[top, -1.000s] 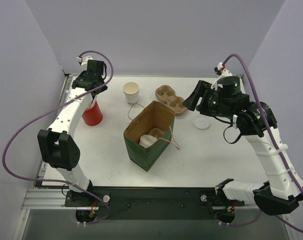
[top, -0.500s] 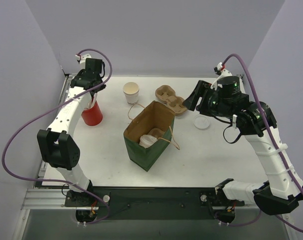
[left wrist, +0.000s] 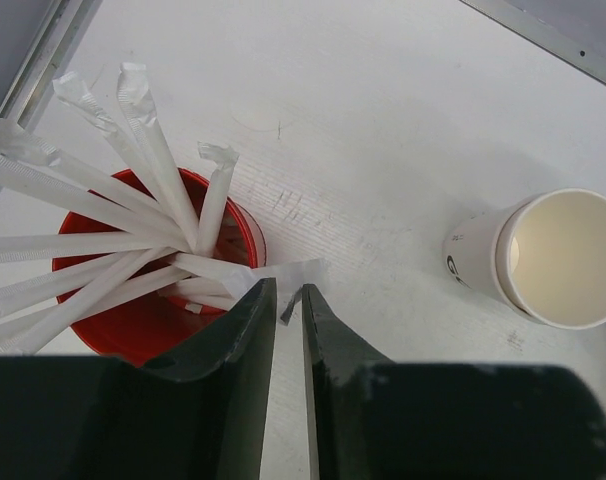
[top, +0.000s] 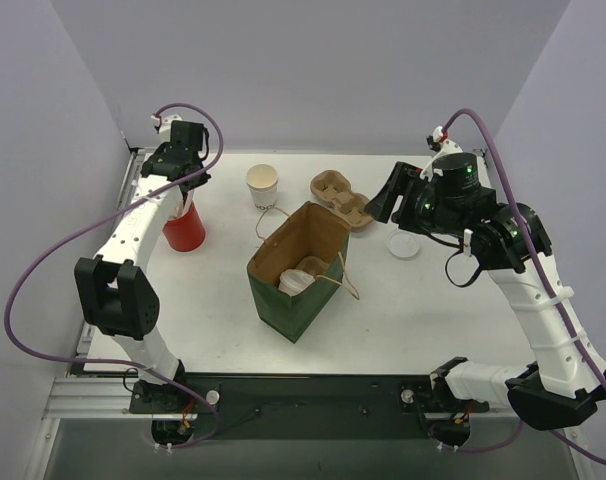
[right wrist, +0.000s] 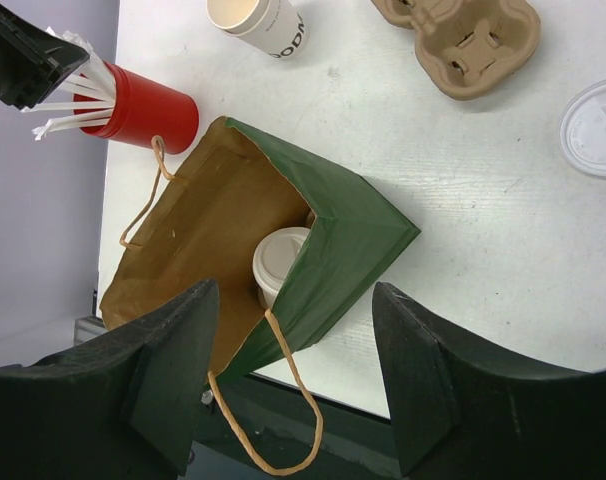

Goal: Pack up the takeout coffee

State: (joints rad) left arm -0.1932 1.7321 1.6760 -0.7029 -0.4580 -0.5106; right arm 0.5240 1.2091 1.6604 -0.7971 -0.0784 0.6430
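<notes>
The takeout coffee (top: 262,185) is an open white paper cup standing at the back of the table; it also shows in the left wrist view (left wrist: 553,258) and the right wrist view (right wrist: 263,20). The brown pulp carrier (top: 341,198) lies to its right, empty. My left gripper (top: 189,193) hangs over the red cup of straws (left wrist: 133,320), its jaws (left wrist: 288,290) nearly closed on the paper end of a white straw (left wrist: 283,272). My right gripper (right wrist: 295,300) is open and empty, high above the table to the right of the green bag (right wrist: 353,240).
The green bag (top: 298,270) stands open mid-table with a lidded white cup (right wrist: 281,262) inside. A flat white lid (top: 405,246) lies right of the bag. The red cup (top: 183,232) stands near the left edge.
My left arm has moved slightly over the red cup. The right arm has not moved.
</notes>
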